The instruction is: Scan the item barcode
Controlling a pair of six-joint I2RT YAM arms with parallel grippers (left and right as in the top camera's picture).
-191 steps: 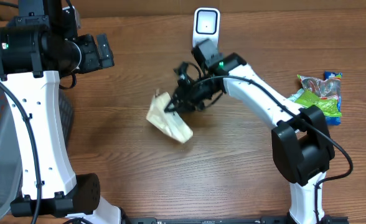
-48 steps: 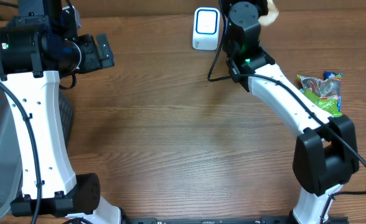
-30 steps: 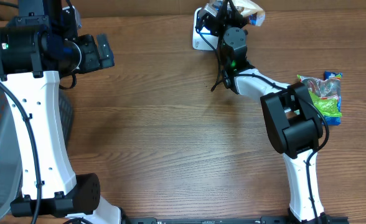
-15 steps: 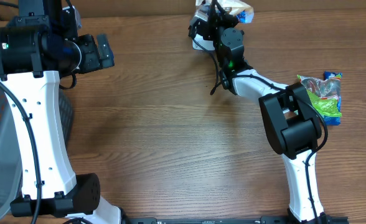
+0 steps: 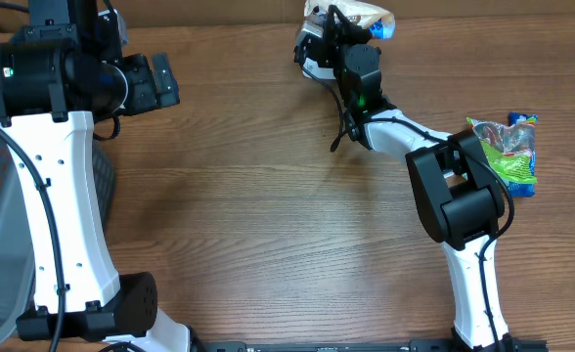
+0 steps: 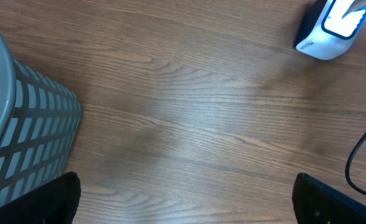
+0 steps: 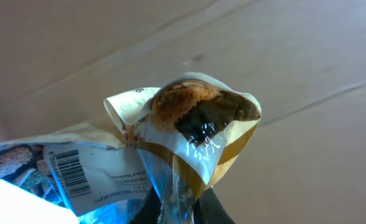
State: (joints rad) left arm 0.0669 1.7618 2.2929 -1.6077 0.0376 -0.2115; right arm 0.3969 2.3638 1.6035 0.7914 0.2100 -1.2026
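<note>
**Snack packet held at scanner by right gripper**

The right gripper [image 7: 182, 210] is clenched on a pinched fold of the snack packet [image 7: 189, 134]. The packet is held off the table [image 5: 268, 215] at its far edge, close against the white scanner [image 6: 332, 28], which is partly hidden by the arm in the overhead view. In the right wrist view, the barcode [image 7: 67, 172] is seen on the packet's lower left panel, beside a blue glow. Whether it faces the scanner window cannot be told.

The left gripper [image 6: 183, 208] is fully released and nothing is held. Its 2 fingertips [image 6: 58, 198] are seen wide apart over bare wood. A grey mesh basket [image 6: 27, 140] is recorded at the left side. 1 green bag [image 5: 508, 147] is lying near the right edge, well apart from the scanner.
</note>
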